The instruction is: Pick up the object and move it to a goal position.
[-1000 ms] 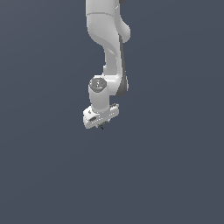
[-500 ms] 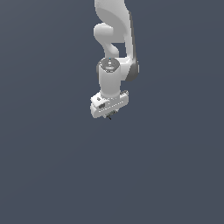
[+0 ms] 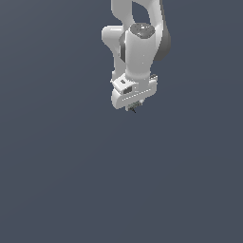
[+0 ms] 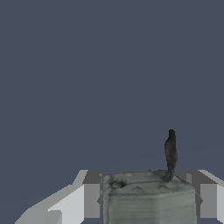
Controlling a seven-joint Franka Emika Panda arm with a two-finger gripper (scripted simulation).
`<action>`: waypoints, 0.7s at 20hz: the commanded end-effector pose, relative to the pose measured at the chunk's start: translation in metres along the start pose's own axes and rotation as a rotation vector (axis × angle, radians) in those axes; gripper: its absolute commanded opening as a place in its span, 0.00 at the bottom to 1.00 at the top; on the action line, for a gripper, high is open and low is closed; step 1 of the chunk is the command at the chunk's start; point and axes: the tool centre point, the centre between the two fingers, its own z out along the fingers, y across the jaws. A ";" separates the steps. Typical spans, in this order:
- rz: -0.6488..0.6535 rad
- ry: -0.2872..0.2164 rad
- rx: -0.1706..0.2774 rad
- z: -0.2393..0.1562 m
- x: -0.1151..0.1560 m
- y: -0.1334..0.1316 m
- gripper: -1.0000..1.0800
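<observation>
Gripper [image 3: 133, 107] of white Panda arm [image 3: 137, 52] hangs in upper middle of exterior view, against plain dark slate-grey backdrop [image 3: 61, 180]. Arm comes down from top edge; hand tilted, low end toward the exterior view's left. Small dark object [image 3: 132, 108] pokes out beneath white hand, between the fingertips; too tiny there to make out colour.

Wrist view: grey-green mottled block-shaped object [image 4: 148, 197] sits between the two fingers [image 4: 92, 194], filling the gap, grey finger pads touching it on either side. Thin dark spike [image 4: 170, 151] rises from its upper face near one finger. Jaws closed partway, clamped on this lump. Object held aloft, apart from any surface in view.
</observation>
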 end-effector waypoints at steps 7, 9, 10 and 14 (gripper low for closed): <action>-0.001 0.000 0.000 -0.083 0.012 -0.053 0.00; -0.001 0.000 0.001 -0.099 0.014 -0.063 0.00; -0.001 0.000 0.001 -0.107 0.016 -0.068 0.00; 0.000 0.000 0.001 -0.131 0.020 -0.083 0.00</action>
